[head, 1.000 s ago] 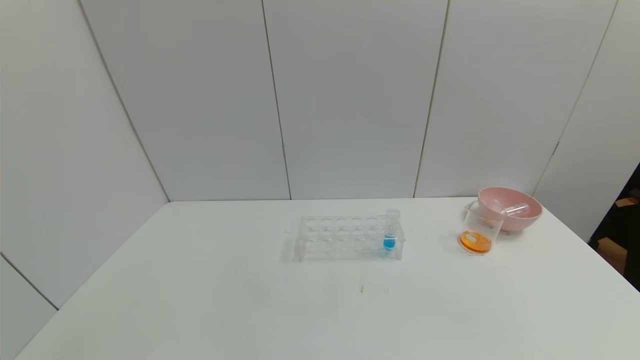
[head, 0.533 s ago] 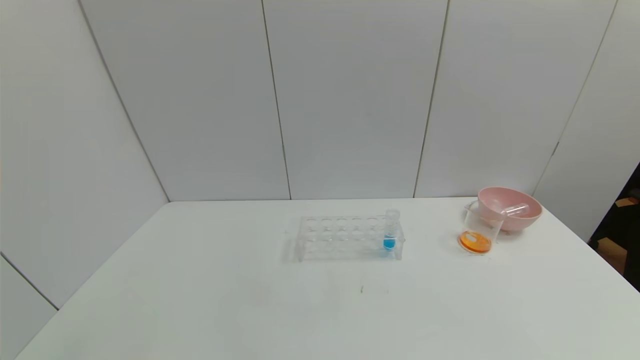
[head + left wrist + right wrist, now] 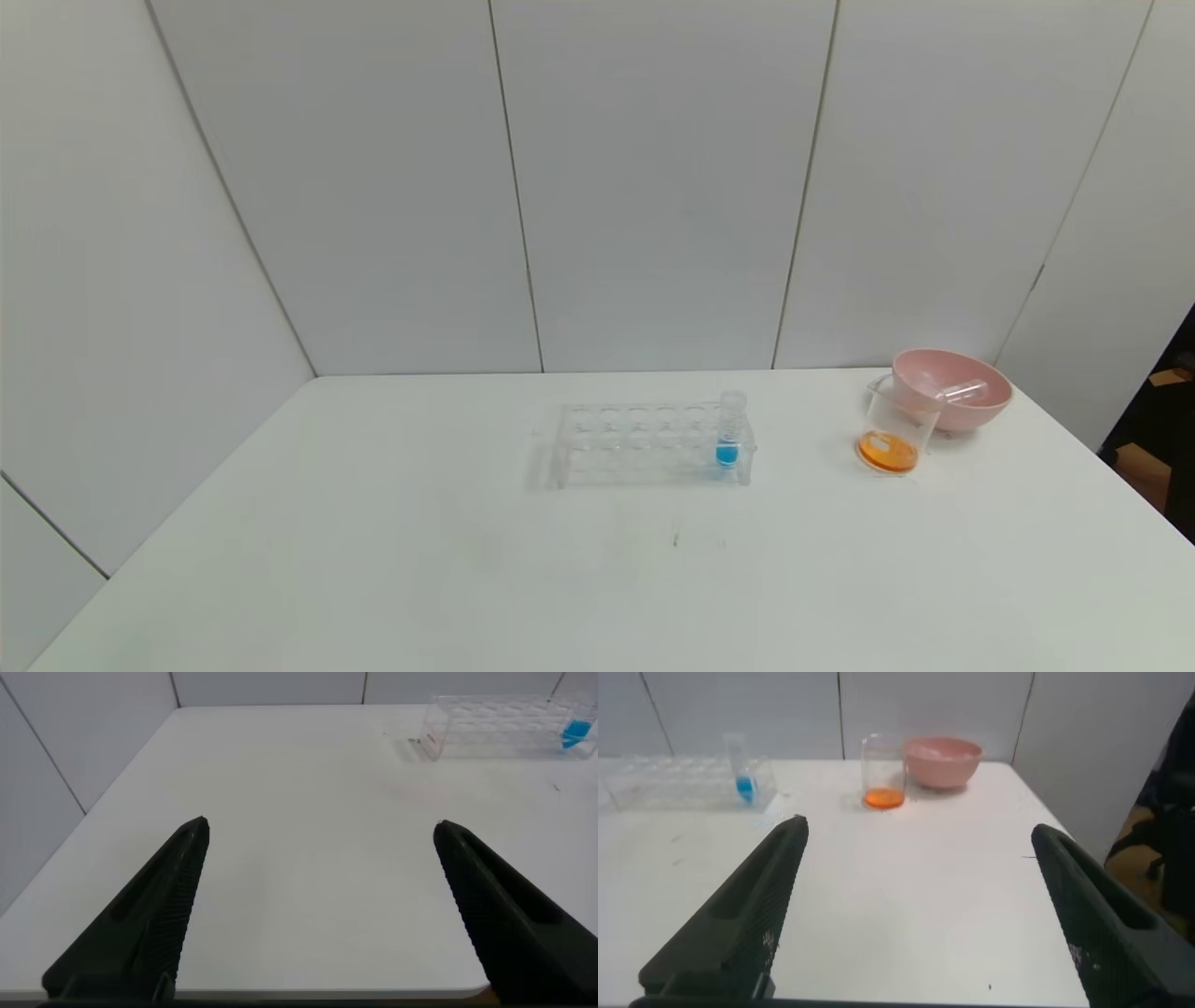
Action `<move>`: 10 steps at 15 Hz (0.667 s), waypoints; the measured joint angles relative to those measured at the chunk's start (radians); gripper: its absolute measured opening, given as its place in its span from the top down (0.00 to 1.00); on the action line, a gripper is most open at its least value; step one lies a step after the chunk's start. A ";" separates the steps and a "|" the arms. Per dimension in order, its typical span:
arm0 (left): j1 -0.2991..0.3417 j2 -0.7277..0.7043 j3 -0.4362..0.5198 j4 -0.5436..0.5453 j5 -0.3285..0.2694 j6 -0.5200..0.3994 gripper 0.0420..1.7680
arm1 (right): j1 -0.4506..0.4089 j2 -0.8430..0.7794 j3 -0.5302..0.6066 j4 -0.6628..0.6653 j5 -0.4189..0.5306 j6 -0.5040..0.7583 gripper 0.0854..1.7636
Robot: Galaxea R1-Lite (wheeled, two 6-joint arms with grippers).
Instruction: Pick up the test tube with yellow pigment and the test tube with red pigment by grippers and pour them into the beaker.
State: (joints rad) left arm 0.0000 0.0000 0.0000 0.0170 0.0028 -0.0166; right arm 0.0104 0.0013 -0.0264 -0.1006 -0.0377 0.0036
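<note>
The beaker (image 3: 892, 434) stands at the right of the table and holds orange liquid; it also shows in the right wrist view (image 3: 882, 775). No tube with yellow or red pigment is in view. A clear empty tube (image 3: 963, 392) lies in the pink bowl (image 3: 980, 411) behind the beaker. My left gripper (image 3: 320, 826) is open and empty above the table's near left part. My right gripper (image 3: 920, 826) is open and empty above the near right part. Neither gripper shows in the head view.
A clear many-holed rack (image 3: 644, 443) stands mid-table with one blue-liquid tube (image 3: 729, 431) at its right end. The rack (image 3: 495, 728) and blue tube (image 3: 573, 733) show far off in the left wrist view. The white table (image 3: 420, 560) meets wall panels behind.
</note>
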 joint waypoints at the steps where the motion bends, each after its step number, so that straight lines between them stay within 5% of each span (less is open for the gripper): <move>1: 0.000 0.000 0.000 0.000 0.000 0.000 0.03 | 0.000 0.000 0.012 0.031 0.013 0.003 0.03; 10: 0.000 0.000 0.000 0.000 0.000 0.000 0.03 | 0.000 0.000 0.024 0.099 0.032 -0.020 0.03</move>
